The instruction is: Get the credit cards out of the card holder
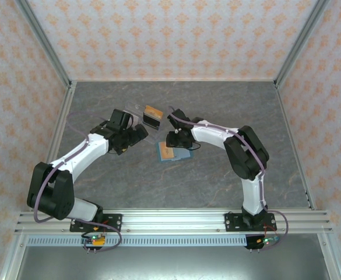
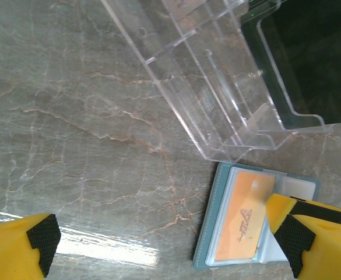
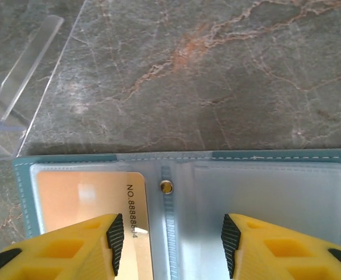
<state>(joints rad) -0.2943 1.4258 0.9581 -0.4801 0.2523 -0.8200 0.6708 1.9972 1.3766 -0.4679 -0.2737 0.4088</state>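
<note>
Card holder (image 3: 257, 181) lying open, orange card (image 3: 83, 195) sitting inside; second card (image 1: 153, 112) lying by clear tray (image 2: 217, 87). Right gripper (image 3: 173, 245) hovering, jaws part-spread, empty; left gripper (image 2: 167, 248) gaping.

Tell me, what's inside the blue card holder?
An orange card sits in one clear pocket of the card holder. The other pocket looks pale; cards there, or behind the orange one, can't be made out.
</note>
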